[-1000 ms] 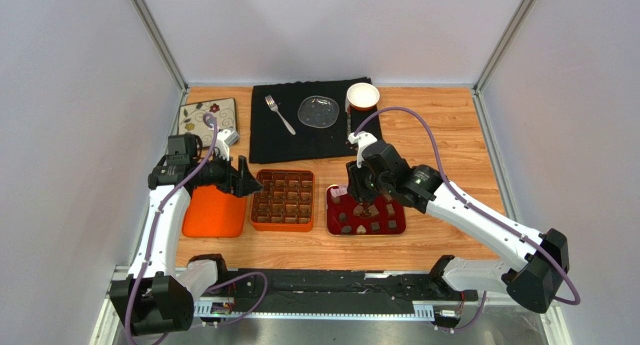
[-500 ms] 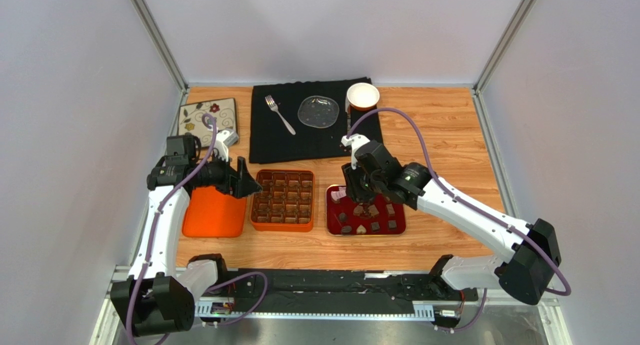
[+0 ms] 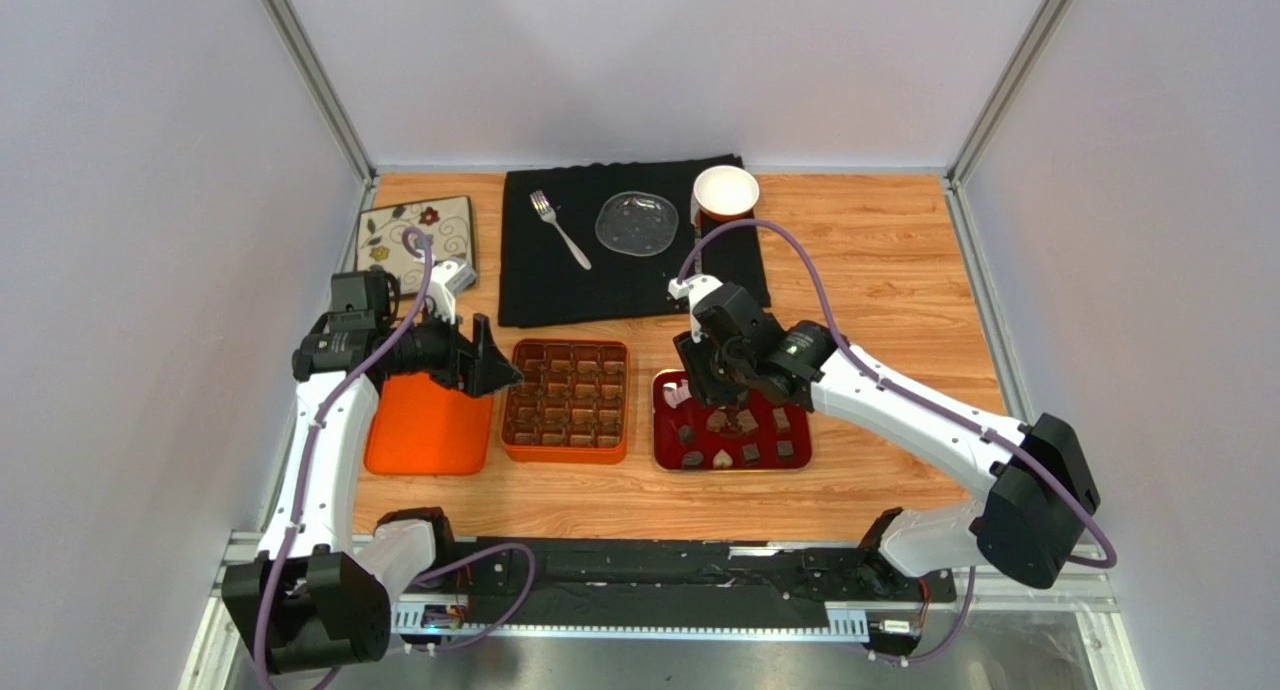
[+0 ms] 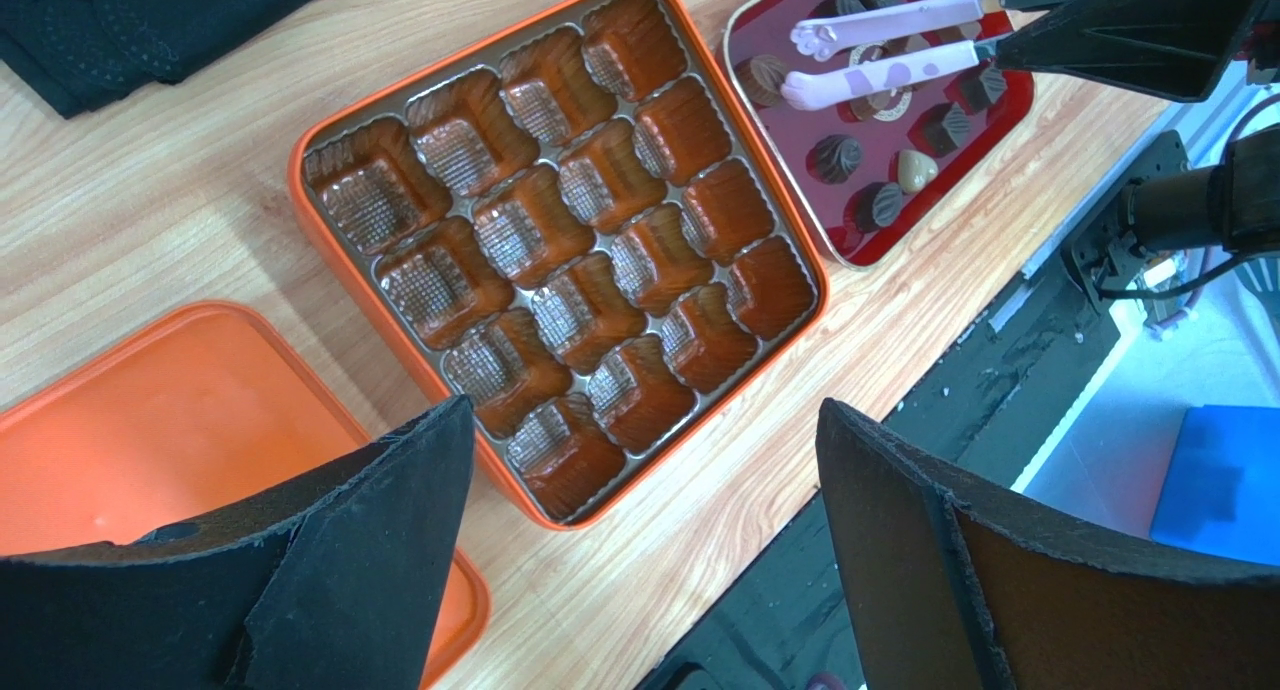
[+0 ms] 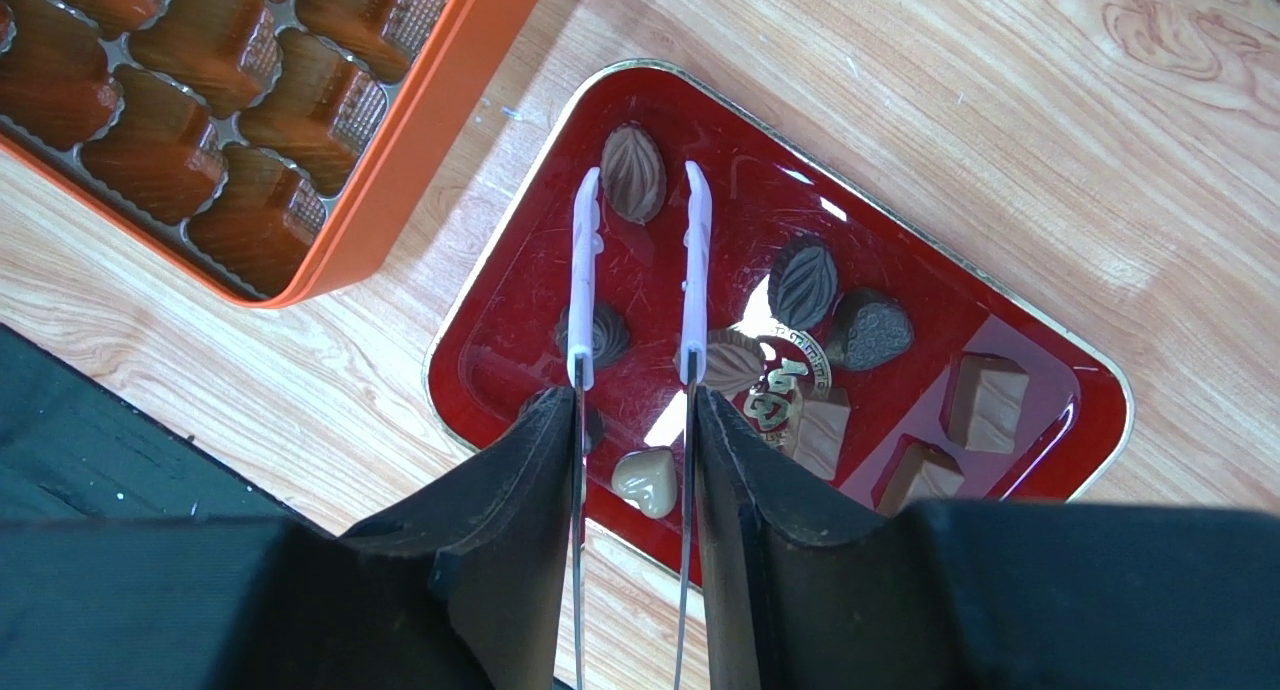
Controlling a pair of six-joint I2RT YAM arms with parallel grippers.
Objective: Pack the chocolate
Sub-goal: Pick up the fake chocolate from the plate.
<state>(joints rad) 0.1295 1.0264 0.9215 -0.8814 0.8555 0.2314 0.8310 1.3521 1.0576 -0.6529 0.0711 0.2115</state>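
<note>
Several small brown chocolates (image 3: 747, 420) lie in a red tray (image 3: 733, 465) right of centre. The orange box (image 3: 565, 453) with its empty grid of cups sits to the tray's left. My right gripper (image 3: 706, 378) is shut on pale lavender tongs (image 5: 583, 270). Their open tips straddle an oval chocolate (image 5: 633, 173) at the tray's (image 5: 511, 330) left end, not clamping it. My left gripper (image 3: 489, 360) is open and empty, hovering at the box's left edge (image 4: 301, 180). The tongs (image 4: 887, 53) also show in the left wrist view.
The orange lid (image 3: 428, 425) lies left of the box. A black cloth (image 3: 601, 278) at the back holds a fork (image 3: 559, 228), a glass plate (image 3: 637, 222) and a cup (image 3: 726, 194). A floral tile (image 3: 416, 237) sits at the back left.
My right arm has lowered the tongs toward the tray's left end. The left arm has barely moved.
</note>
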